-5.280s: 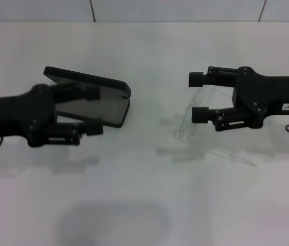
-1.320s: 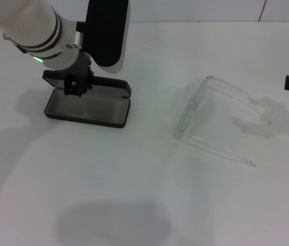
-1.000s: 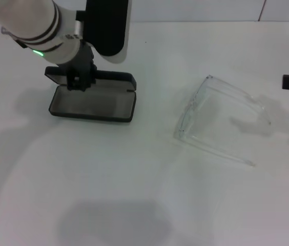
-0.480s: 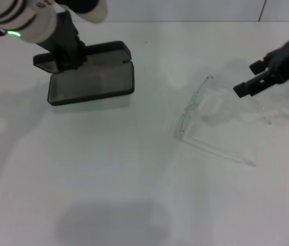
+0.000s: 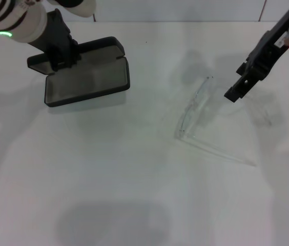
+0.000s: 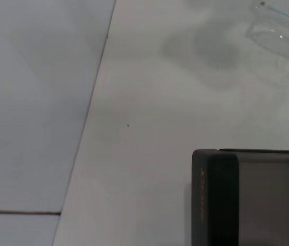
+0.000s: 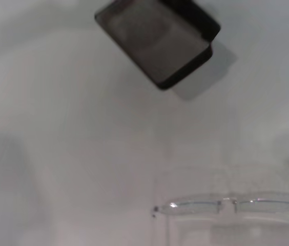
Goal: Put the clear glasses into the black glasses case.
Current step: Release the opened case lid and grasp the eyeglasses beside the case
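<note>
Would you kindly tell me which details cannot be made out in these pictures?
- Left pincer: in the head view it sits at the black glasses case lid, but the wrist hides its fingers, so its grip is unclear.
- Right pincer: above the clear glasses; finger spacing unreadable from this angle.
- Glasses' arms: transparent, they fade into the table.
- Case lettering: too small in the left wrist view.

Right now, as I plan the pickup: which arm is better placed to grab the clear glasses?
Right. The right gripper hovers beside the clear glasses, while the left gripper is at the black glasses case, across the table.
</note>
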Tool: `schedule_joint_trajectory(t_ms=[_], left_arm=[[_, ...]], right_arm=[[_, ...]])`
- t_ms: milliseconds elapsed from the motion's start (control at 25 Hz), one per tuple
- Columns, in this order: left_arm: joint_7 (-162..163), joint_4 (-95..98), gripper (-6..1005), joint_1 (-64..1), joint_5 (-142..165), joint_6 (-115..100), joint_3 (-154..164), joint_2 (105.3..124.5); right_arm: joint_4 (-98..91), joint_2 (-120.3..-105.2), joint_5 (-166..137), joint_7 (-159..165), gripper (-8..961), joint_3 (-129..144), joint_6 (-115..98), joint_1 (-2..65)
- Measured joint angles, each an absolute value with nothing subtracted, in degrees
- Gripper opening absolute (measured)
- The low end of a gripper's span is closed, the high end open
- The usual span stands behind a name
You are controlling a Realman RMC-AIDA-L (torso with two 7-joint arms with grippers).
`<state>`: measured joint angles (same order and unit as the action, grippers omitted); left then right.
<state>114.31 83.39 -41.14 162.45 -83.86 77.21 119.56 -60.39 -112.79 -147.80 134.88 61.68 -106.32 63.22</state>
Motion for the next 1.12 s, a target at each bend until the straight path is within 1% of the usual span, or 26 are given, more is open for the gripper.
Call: schedule_joint_trajectory(t_ms=[80,160,240,320,400,760,960,1120], left_arm=[[114.3,83.4,202,-40.7,162.4,-83.8,77.2,119.56],[114.3,83.6,202,-40.3,162.4,-83.8,76.9,119.56],[114.3,83.7,202,-40.1,162.2,-83.6,76.5,119.61],[114.3,83.7,202,-39.9,161.9,-83.2,76.4,119.63],[114.3,83.8,202,-39.5,161.9,-82.8,76.4,119.63],[114.3,85.3,202,-36.9,162.4,-82.6,76.4,119.56],[114.4,85.3,202,-37.2,162.3,-82.6,76.3,119.59],[114.8,85.1,202,-37.5,162.2,-82.4,76.3,119.61]], right_arm=[[-60.3,-113.83,-150.5,134.5,764,64.4,-104.1,64.3],[-59.9,-115.20,-154.4,136.0,765,65.8,-102.2,65.6],[-58.0,-116.02,-156.1,137.6,765,66.9,-101.0,67.1],[-55.7,-116.03,-155.7,137.5,764,67.9,-99.8,68.1],[-53.8,-115.74,-154.1,133.7,762,68.2,-98.8,68.4],[-57.9,-115.70,-151.2,104.8,752,69.5,-96.3,65.0],[-59.4,-115.66,-152.2,100.2,746,79.5,-92.0,64.4],[-57.9,-116.09,-152.6,96.9,742,86.4,-86.4,64.1]])
